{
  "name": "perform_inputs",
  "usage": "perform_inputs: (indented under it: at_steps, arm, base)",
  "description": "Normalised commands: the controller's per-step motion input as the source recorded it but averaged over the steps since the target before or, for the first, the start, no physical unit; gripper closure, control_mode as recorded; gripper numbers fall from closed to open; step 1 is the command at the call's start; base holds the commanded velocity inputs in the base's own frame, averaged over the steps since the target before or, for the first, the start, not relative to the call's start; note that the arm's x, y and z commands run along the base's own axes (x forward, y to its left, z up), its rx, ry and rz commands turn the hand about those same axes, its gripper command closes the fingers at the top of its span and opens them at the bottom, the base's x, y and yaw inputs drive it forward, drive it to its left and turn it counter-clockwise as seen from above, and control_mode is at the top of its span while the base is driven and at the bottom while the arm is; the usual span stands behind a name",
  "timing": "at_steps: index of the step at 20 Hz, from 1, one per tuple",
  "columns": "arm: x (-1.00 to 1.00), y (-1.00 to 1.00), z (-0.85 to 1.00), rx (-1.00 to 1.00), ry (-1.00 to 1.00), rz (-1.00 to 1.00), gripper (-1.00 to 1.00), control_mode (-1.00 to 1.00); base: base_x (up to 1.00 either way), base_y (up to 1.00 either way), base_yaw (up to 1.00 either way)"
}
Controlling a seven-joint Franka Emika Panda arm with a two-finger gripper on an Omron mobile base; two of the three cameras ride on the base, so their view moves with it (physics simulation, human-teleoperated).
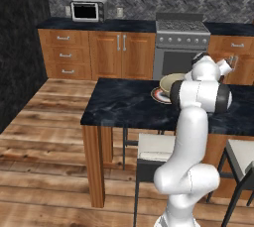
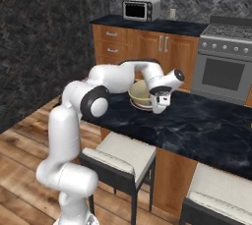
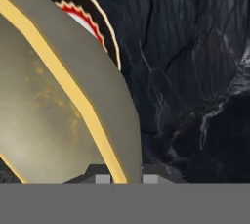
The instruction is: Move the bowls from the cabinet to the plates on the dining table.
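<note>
A yellowish-tan bowl [image 3: 53,105] has its thick rim pinched between the fingertips of my gripper [image 3: 123,179], which is shut on it. The bowl [image 2: 139,93] is over a round plate [image 2: 142,106] on the black marble dining table [image 2: 206,126], with my gripper [image 2: 158,108] pointing down at its right side. I cannot tell whether bowl and plate touch. In the hand view the plate [image 3: 90,10] peeks out behind the bowl, showing a dark rim with a yellow edge and red trim. From the left base view, the bowl [image 1: 170,83] and plate [image 1: 158,95] lie partly behind my forearm.
Two grey-cushioned stools [image 2: 120,155] [image 2: 221,194] stand at the table's near side. Behind the table are a stove [image 1: 181,47], low wooden cupboards [image 1: 121,47] and a microwave [image 1: 88,10] on the wall counter. Bare marble spreads right of the plate [image 2: 211,116].
</note>
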Motion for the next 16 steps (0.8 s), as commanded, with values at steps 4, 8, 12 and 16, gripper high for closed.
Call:
perform_inputs:
  at_steps: [4, 8, 12, 16]
  arm:
    - [0.48, -0.06, -0.3, 0.0, 0.0, 0.0, 1.0, -1.0]
    - [0.44, -0.04, -0.22, 0.0, 0.0, 0.0, 1.0, -1.0]
    - [0.39, -0.01, -0.21, 0.0, 0.0, 0.0, 1.0, -1.0]
    - [0.38, -0.01, -0.23, 0.0, 0.0, 0.0, 1.0, -1.0]
  base:
    - [0.0, 0.0, 0.0]
    - [0.0, 0.0, 0.0]
    - [0.0, 0.0, 0.0]
    - [0.0, 0.0, 0.0]
